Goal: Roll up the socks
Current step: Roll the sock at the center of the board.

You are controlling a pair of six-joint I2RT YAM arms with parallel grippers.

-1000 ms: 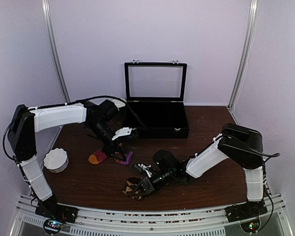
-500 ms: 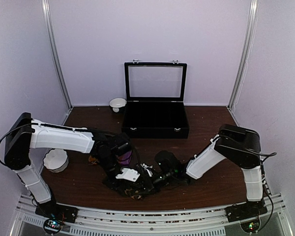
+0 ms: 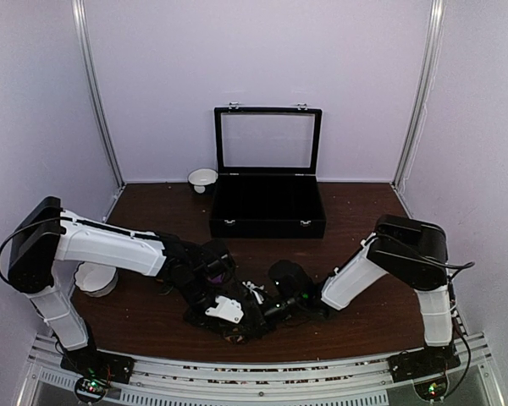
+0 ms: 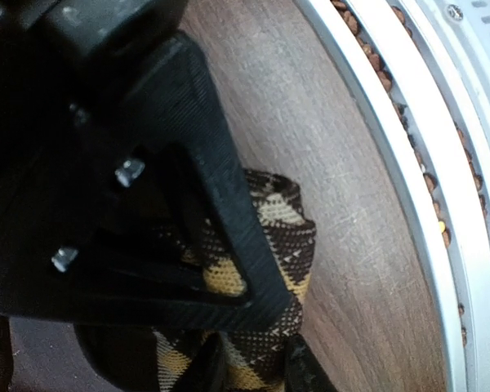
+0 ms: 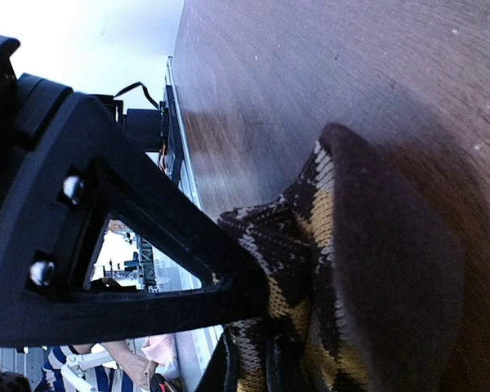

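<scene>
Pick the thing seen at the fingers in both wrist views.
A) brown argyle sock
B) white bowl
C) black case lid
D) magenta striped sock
A: the brown argyle sock, dark knit with tan diamonds, lies right at the fingers in both wrist views.

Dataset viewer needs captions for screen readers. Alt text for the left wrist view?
Close up, a black triangular gripper finger covers part of a dark brown argyle sock with tan diamonds, which lies on the brown wooden table. A pale metal rail curves down the right side of the view.
</scene>
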